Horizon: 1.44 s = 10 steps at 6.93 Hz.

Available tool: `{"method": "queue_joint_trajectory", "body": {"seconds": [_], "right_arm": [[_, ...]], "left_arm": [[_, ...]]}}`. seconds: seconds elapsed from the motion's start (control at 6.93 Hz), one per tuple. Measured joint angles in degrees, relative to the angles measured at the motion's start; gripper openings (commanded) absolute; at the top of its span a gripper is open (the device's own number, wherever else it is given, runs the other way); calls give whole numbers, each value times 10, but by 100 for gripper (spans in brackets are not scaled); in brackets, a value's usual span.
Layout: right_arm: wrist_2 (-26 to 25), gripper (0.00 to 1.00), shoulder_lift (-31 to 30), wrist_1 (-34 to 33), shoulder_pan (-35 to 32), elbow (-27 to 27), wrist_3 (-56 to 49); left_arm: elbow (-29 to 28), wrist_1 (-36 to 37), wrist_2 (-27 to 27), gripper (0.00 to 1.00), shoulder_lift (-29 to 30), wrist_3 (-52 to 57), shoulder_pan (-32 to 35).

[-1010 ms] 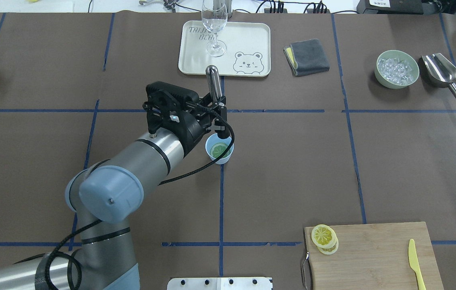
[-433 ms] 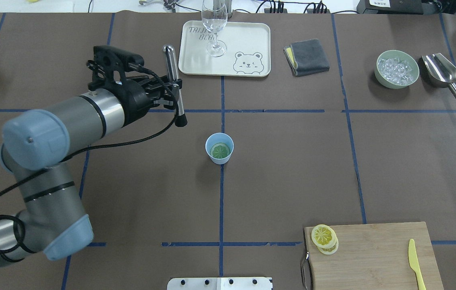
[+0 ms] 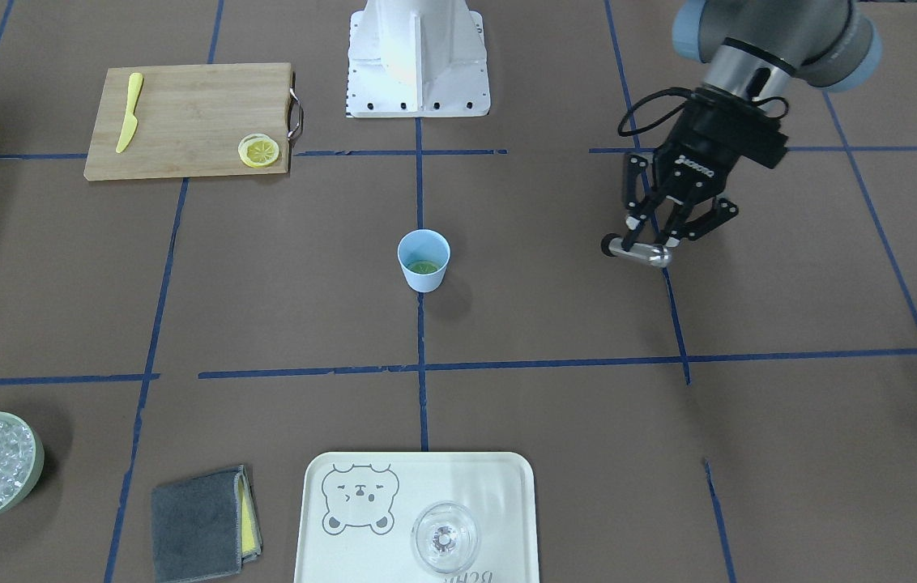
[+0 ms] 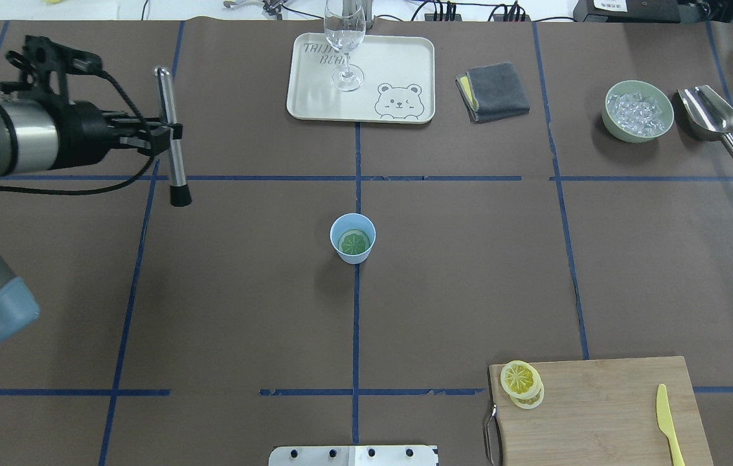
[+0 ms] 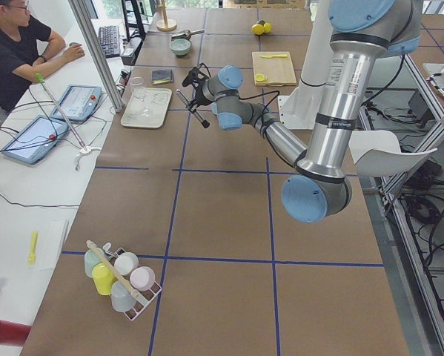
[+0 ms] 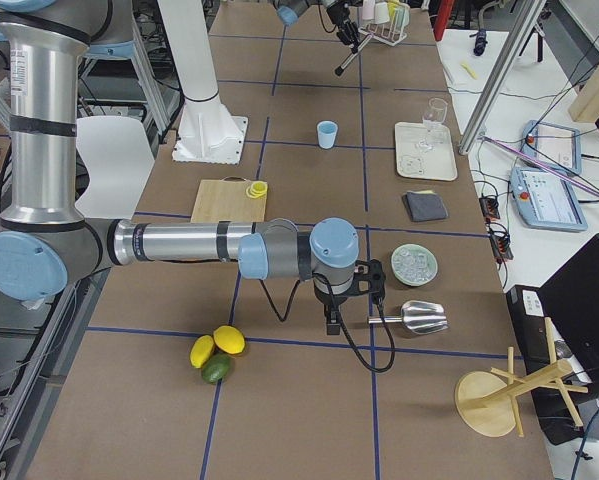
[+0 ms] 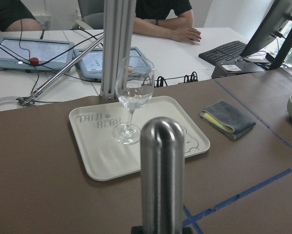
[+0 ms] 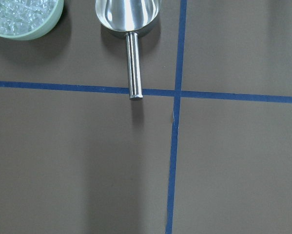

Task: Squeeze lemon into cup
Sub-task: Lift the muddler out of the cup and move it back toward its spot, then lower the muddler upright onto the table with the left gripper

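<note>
The lemon [image 4: 353, 243] lies flat, face up in the upright cup [image 4: 355, 257], shown whole only from overhead. The left fingers [image 3: 633, 217] clench a rod [image 4: 175, 165]. The right fingers [image 6: 331, 322] are open and empty.

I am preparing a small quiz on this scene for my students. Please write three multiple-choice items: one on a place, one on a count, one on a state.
1. The wine glass stands
A. on the tray
B. on a shelf
C. on the floor

2. How many lemon slices lie on the cutting board?
A. none
B. five
C. two

3. The left gripper is
A. open and empty
B. shut on the metal rod
C. shut on a spoon

Answers:
1 A, its foot rests on the tray.
2 C, the overhead view shows two overlapping slices at the board's corner.
3 B, the fingers clamp the rod, which is held above the table.
</note>
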State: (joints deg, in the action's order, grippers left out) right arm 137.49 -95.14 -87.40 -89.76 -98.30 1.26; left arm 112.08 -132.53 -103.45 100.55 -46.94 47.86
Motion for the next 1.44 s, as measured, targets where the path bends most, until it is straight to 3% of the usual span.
{"method": "queue_joint_trajectory", "body": {"seconds": [0.29, 0.43, 1.01, 1.15, 1.44], "right_arm": [[-2, 100, 14, 9, 0, 24, 1], [-2, 100, 18, 11, 0, 26, 1], [-1, 100, 20, 18, 0, 25, 3], [-1, 100, 20, 19, 0, 23, 3], [0, 100, 21, 23, 0, 20, 2]], "left_arm": [[12, 53, -89, 0, -52, 3, 53], [16, 107, -107, 0, -62, 3, 65], [10, 370, -121, 0, -68, 135, 68], [-14, 410, -145, 0, -59, 159, 65], [-97, 435, -243, 0, -25, 170, 63]]}}
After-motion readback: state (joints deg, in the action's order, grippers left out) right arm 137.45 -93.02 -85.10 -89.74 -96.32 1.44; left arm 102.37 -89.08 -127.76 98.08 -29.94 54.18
